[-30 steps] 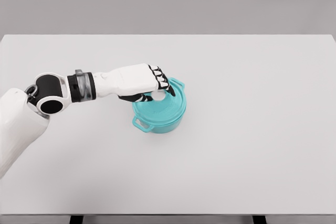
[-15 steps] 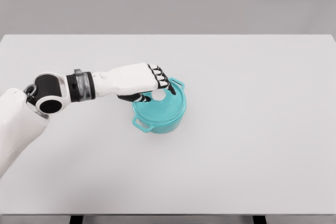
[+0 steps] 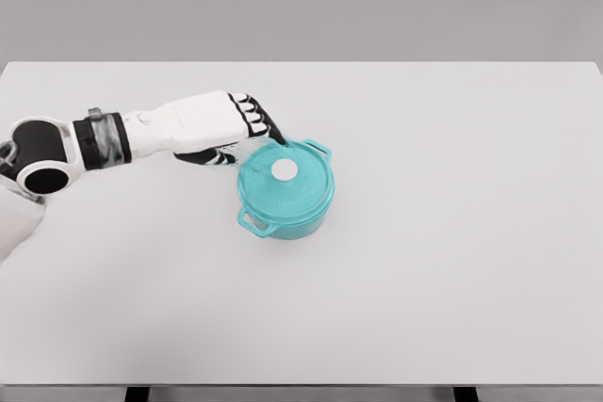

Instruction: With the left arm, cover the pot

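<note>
A teal pot with two side handles stands a little left of the table's middle. Its teal lid lies flat on top, and the white knob shows in full. My left hand hovers beside the pot's upper left rim, apart from the knob. The fingers are relaxed and hold nothing. The left arm comes in from the left edge. No right arm shows in this view.
The white table spreads wide around the pot. Its front edge runs along the bottom of the picture, with dark legs just below.
The left hand has let go of the lid's knob and drawn back to the upper left. The lid stays seated on the pot.
</note>
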